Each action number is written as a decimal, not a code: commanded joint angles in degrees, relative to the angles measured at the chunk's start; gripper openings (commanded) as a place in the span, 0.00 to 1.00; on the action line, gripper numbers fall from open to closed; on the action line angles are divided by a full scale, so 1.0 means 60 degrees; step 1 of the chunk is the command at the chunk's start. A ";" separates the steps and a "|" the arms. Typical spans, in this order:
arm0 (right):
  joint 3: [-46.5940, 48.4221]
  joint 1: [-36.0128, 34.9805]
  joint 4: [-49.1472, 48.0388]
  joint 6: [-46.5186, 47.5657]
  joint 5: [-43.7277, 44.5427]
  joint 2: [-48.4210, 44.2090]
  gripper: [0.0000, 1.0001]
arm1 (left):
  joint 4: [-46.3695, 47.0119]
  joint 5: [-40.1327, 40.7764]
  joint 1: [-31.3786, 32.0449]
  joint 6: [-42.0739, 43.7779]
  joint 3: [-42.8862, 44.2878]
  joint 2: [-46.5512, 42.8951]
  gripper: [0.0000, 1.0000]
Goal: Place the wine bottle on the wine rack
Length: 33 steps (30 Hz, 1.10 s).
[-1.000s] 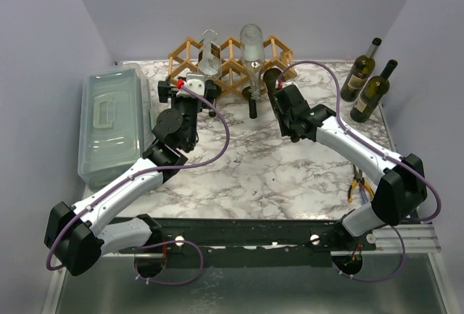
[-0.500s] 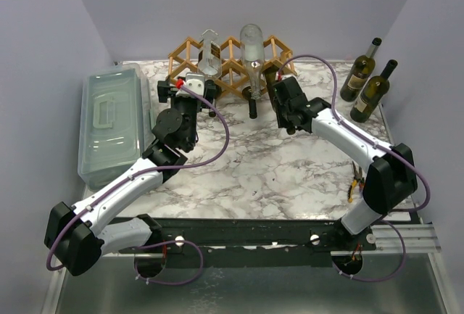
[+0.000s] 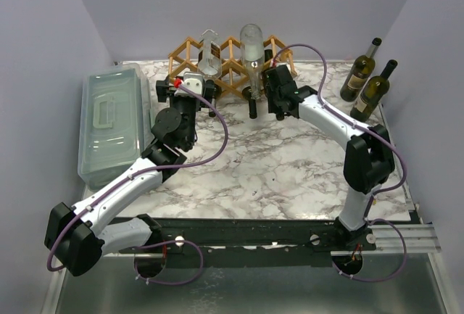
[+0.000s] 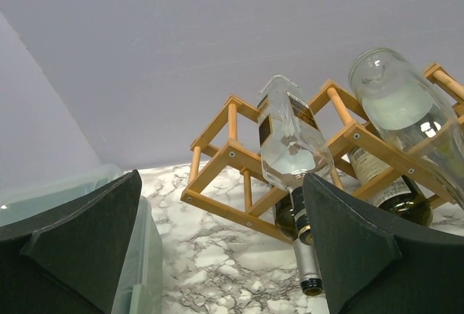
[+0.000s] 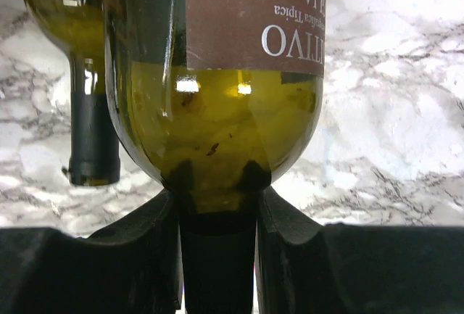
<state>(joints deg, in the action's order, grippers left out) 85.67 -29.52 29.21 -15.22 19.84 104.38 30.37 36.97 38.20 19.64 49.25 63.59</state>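
The wine bottle point(image 5: 217, 111) sitting in the black right claw point(image 5: 217, 209) is showing olive-green glass and a brown label point(image 5: 254, 17) with white lettering. Just left of the claw, a second bottle point(image 5: 87, 89) is glowing the same green, with a black-capped neck. The tabletop point(image 5: 391, 111) beyond is looking like white marble with grey veins.
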 commanded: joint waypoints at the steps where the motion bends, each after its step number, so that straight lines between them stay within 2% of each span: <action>1: 0.1034 0.0203 -0.1259 -0.0327 0.0131 0.0401 0.00 | 0.0168 -0.0322 -0.0145 -0.0392 -0.0138 -0.0070 0.93; 18: 0.2404 0.0536 -0.1929 0.0002 0.0167 0.1891 0.02 | 0.0153 -0.0645 -0.0634 -0.0970 -0.0195 -0.0089 0.92; 22: 0.2405 0.0547 -0.2017 0.0015 0.0328 0.2023 0.18 | 0.0153 -0.0683 -0.0681 -0.0973 -0.0189 -0.0082 0.92; 28: 0.1883 0.0535 -0.1962 0.0066 0.0089 0.1697 0.53 | 0.0142 -0.0768 -0.0697 -0.1059 -0.0196 -0.0037 0.92; 33: 0.1355 0.0536 -0.1643 0.0055 -0.0132 0.1140 0.71 | 0.0106 -0.0885 -0.0697 -0.1196 -0.0211 -0.0010 0.91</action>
<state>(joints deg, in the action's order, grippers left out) 96.40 -26.28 19.99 -15.11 19.40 114.85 30.37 33.58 34.46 13.93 48.69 63.59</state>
